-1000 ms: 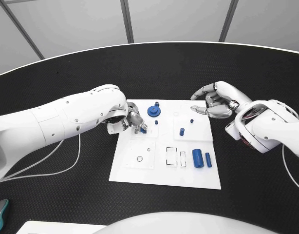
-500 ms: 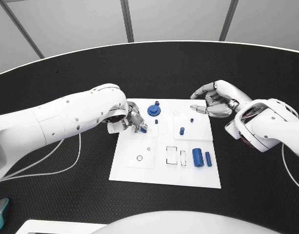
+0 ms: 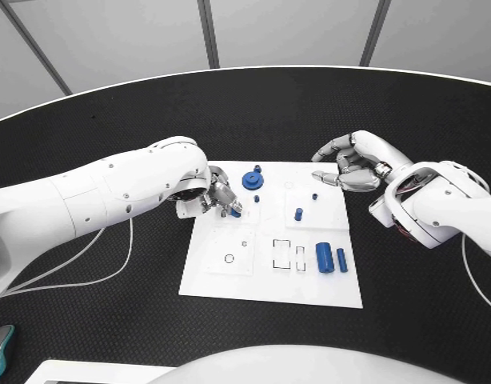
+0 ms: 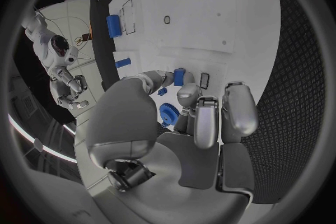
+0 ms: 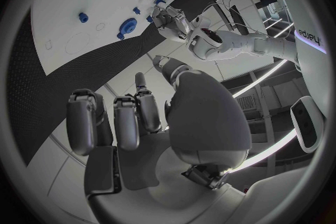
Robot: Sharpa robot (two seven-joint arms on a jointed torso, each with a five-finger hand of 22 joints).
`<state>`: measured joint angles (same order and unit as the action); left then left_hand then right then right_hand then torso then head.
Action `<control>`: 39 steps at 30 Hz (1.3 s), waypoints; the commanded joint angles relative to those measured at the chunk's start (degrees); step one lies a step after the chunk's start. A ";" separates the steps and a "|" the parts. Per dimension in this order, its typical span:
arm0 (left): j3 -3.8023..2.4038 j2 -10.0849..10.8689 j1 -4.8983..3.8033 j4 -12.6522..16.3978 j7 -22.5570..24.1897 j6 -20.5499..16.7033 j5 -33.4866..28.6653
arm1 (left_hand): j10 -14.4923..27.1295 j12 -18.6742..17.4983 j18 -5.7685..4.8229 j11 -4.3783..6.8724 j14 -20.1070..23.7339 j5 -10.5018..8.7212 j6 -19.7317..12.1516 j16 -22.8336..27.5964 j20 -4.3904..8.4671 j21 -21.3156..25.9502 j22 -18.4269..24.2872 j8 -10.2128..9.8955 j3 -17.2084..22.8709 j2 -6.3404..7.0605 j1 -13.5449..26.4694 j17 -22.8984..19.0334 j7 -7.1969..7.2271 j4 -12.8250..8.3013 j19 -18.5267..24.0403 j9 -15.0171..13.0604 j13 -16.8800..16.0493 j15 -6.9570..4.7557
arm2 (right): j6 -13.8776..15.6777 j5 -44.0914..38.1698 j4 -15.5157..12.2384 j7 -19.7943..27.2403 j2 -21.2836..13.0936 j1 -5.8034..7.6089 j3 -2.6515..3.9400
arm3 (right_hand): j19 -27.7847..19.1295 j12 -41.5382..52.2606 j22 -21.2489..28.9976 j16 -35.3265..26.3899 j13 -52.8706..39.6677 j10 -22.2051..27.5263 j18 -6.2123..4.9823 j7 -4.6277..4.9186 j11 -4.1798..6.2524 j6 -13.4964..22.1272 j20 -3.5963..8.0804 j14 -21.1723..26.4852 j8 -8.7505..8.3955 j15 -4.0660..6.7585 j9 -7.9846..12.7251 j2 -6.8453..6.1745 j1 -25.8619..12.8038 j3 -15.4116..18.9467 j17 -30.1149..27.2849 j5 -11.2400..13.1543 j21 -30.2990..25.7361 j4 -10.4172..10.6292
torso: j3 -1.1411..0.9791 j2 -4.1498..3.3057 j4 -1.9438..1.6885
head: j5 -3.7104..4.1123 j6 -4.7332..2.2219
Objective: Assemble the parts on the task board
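The task board [image 3: 271, 280] lies in the middle of the black table [image 3: 107, 320], just below the centre of the head view, and it sits where it did a second ago.

The left hand [image 3: 213, 198] hangs over the board's upper left corner, reaching in from the left of the frame. It pinches a small blue part [image 3: 235, 213] between thumb and fingertip; the left wrist view shows that same piece [image 4: 180, 76] caught at the fingertips, right above the white plate. This hand has barely stirred since the earlier frames.

The right hand [image 3: 355, 164] hovers off the board's upper right corner, over bare table, fingers curled in loosely with nothing in them. It has stayed still over the last second.

Nothing on the board has moved. A blue gear [image 3: 253, 182] stands near the top edge, just right of the left hand. A small blue peg [image 3: 299, 214] stands right of centre, with a tinier one [image 3: 315, 197] above it. Two blue cylinders [image 3: 325, 259] lie side by side at the lower right, next to rectangular slots [image 3: 281, 254].
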<state>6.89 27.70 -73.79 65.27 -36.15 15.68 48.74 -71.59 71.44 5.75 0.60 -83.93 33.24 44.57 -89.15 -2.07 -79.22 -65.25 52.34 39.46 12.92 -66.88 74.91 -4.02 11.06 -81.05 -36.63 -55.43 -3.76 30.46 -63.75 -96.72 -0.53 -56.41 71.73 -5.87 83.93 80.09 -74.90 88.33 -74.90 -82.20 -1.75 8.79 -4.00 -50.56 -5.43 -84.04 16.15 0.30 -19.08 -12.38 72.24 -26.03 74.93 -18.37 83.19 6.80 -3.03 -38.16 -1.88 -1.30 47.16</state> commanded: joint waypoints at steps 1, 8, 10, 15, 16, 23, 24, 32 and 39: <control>0.00 -0.15 0.00 -0.09 -0.08 0.38 0.02 | -0.22 0.14 -0.86 0.02 -5.32 0.32 0.28 0.25 0.30 -0.17 -0.02 0.04 9.86 -0.54 -0.22 12.06 0.09 -10.36 -0.07 0.09 -0.05 -0.50 | -0.01 0.00 -0.04 -0.01 -0.02 0.00 0.00 | 2.75 0.12 -8.29 -0.36 -5.89 0.11 -0.28 -0.14 0.33 -0.42 0.31 -4.87 0.32 0.38 0.07 -0.19 0.41 -0.25 10.39 -0.36 -0.22 0.05 | -0.01 -0.08 -0.04 | 0.06 0.12; 0.00 -0.46 0.01 -0.37 -0.20 0.77 0.04 | -0.32 0.22 -0.86 0.03 -5.32 0.36 0.32 0.25 0.30 -0.16 0.00 0.03 9.83 -0.53 -0.24 12.07 0.10 -10.42 -0.06 0.09 -0.20 -0.52 | -0.02 0.00 -0.10 -0.01 -0.03 0.00 0.00 | 2.74 0.18 -8.26 -0.36 -5.94 0.06 -0.29 -0.14 0.33 -0.42 0.31 -4.88 0.32 0.38 0.08 -0.18 0.42 -0.27 10.39 -0.44 -0.25 0.06 | 0.00 -0.06 -0.04 | 0.10 0.29; 0.00 -0.51 0.02 -0.41 -0.25 0.82 0.04 | -0.32 0.22 -0.86 0.03 -5.32 0.36 0.32 0.25 0.30 -0.16 0.00 0.03 9.83 -0.53 -0.24 12.07 0.10 -10.42 -0.06 0.09 -0.20 -0.52 | -0.03 0.00 -0.12 0.00 -0.04 0.00 0.00 | 2.76 0.18 -8.30 -0.34 -5.94 0.05 -0.28 -0.14 0.33 -0.42 0.32 -4.88 0.33 0.38 0.10 -0.19 0.42 -0.31 10.43 -0.58 -0.21 0.06 | 0.01 -0.03 -0.04 | 0.09 0.38; 0.00 -0.67 0.02 -0.62 -0.34 0.80 0.04 | -0.42 0.32 -0.85 0.04 -5.32 0.38 0.34 0.26 0.30 -0.16 0.01 0.03 9.80 -0.49 -0.26 12.05 0.11 -10.47 -0.06 0.09 -0.37 -0.52 | -0.02 0.00 -0.14 0.03 -0.06 0.00 0.00 | 2.74 0.13 -8.26 -0.35 -5.89 0.10 -0.29 -0.15 0.33 -0.44 0.32 -4.88 0.34 0.39 0.12 -0.19 0.45 -0.38 10.41 -0.85 -0.25 0.06 | 0.03 -0.01 -0.05 | 0.17 0.54; 0.00 -0.73 0.02 -0.69 -0.35 0.80 0.05 | -0.42 0.32 -0.85 0.04 -5.32 0.38 0.34 0.26 0.30 -0.16 0.01 0.03 9.80 -0.49 -0.26 12.05 0.11 -10.47 -0.06 0.09 -0.37 -0.52 | -0.01 0.00 -0.15 0.03 -0.06 0.00 0.00 | 2.74 0.13 -8.26 -0.35 -5.89 0.10 -0.29 -0.15 0.33 -0.44 0.32 -4.88 0.34 0.39 0.12 -0.19 0.45 -0.38 10.41 -0.85 -0.25 0.06 | 0.04 -0.02 -0.06 | 0.19 0.59; 0.00 -1.14 0.03 -1.07 -0.39 0.90 0.04 | -0.50 0.39 -0.86 0.05 -5.32 0.39 0.35 0.24 0.30 -0.17 -0.01 0.03 9.79 -0.48 -0.27 12.09 0.12 -10.50 -0.07 0.09 -0.51 -0.53 | -0.04 0.00 -0.21 0.04 -0.07 0.00 0.00 | 2.76 0.16 -8.28 -0.37 -5.92 0.07 -0.29 -0.15 0.34 -0.45 0.33 -4.87 0.36 0.39 0.15 -0.19 0.47 -0.45 10.37 -1.10 -0.24 0.07 | 0.04 -0.06 -0.07 | 0.33 0.70; 0.00 -1.19 0.03 -1.11 -0.39 0.94 0.04 | -0.50 0.39 -0.86 0.05 -5.32 0.39 0.35 0.24 0.30 -0.17 -0.01 0.03 9.79 -0.48 -0.27 12.09 0.12 -10.50 -0.07 0.09 -0.51 -0.53 | -0.04 0.00 -0.22 0.04 -0.07 0.00 0.00 | 2.76 0.16 -8.28 -0.37 -5.92 0.07 -0.29 -0.15 0.34 -0.45 0.33 -4.87 0.36 0.39 0.15 -0.19 0.47 -0.45 10.37 -1.10 -0.24 0.07 | 0.04 -0.08 -0.05 | 0.34 0.71; 0.01 -1.58 0.05 -1.43 -0.48 1.40 0.04 | -0.50 0.39 -0.86 0.05 -5.32 0.39 0.35 0.24 0.30 -0.17 -0.01 0.03 9.79 -0.48 -0.27 12.09 0.12 -10.50 -0.07 0.09 -0.51 -0.53 | -0.09 0.00 -0.23 0.03 -0.08 0.00 0.00 | 2.77 0.18 -8.31 -0.35 -5.93 0.06 -0.28 -0.15 0.34 -0.45 0.34 -4.89 0.36 0.40 0.18 -0.21 0.50 -0.52 10.43 -1.37 -0.22 0.06 | 0.04 -0.05 -0.11 | 0.45 0.90; 0.01 -1.70 0.07 -1.74 -0.48 1.19 0.04 | -0.51 0.36 -0.86 0.06 -5.33 0.43 0.41 0.24 0.30 -0.16 -0.01 0.02 9.75 -0.50 -0.26 12.10 0.13 -10.52 -0.07 0.10 -0.46 -0.54 | -0.16 0.00 -0.24 0.03 -0.08 0.00 0.00 | 2.76 0.20 -8.29 -0.36 -5.94 0.04 -0.28 -0.15 0.35 -0.46 0.34 -4.88 0.38 0.40 0.20 -0.23 0.54 -0.59 10.41 -1.63 -0.24 0.04 | 0.05 0.00 -0.18 | 0.54 1.04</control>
<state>6.89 26.03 -73.73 63.59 -36.62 16.89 48.77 -72.17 71.44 5.75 0.42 -84.08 33.49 45.07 -89.15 -2.07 -79.22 -65.24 52.72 39.85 12.75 -67.05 74.90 -4.29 10.34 -81.05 -36.41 -55.88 -3.91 30.31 -63.75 -96.95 -0.50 -56.49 71.73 -5.87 83.93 80.09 -74.90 88.33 -74.93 -82.20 -1.75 8.58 -3.99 -50.76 -5.43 -84.04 16.15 0.30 -18.97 -12.38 72.24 -26.35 74.92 -19.69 83.19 6.80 -2.98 -38.18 -2.02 -0.78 48.17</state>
